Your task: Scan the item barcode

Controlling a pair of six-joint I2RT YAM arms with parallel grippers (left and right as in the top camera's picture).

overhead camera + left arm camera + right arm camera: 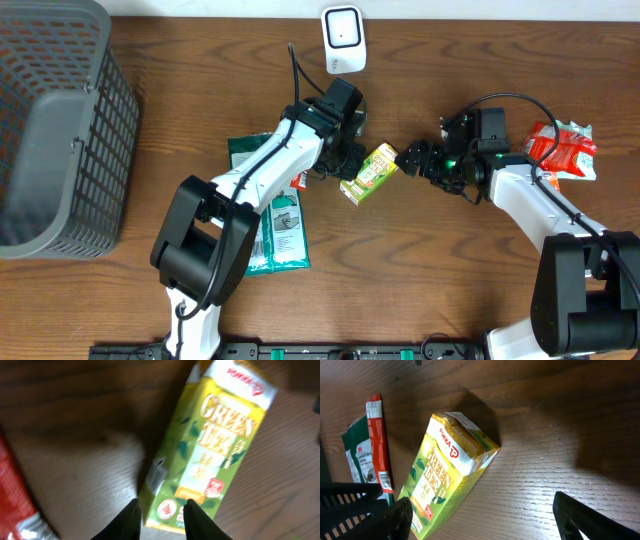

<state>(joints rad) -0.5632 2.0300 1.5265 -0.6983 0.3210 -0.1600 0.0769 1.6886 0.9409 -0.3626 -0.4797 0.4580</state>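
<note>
1. Grey mesh basket point(60, 130): stood at the far left of the wooden worktop point(450, 290).

2. Green packets point(280, 235): lay flat, overlapping, left of centre and partly under the left arm. One bore a 3M mark.

3. Red packet point(379, 440): narrow, lay beside the green packets, between them and the carton.

4. Left claw point(350, 165): reached in from the left. In the left wrist view its two fingers point(131, 519) were clamped on the lower end of the green tea carton, one on either side.

5. White scanner point(342, 38): stood at the far edge of the worktop, near centre, well apart from the carton.

6. Green tea carton point(370, 172): yellow-green, printed "GREEN TEA". It sat at the middle of the worktop, tilted on a diagonal between the two claws. A barcode showed on its narrow side, blurred.

7. Right claw point(408, 158): was just right of the carton with its fingers point(590, 520) wide apart and holding nothing. The carton's near end was close to one finger.

8. Red snack bag point(562, 150): lay at the far right, beyond the right arm.
</note>
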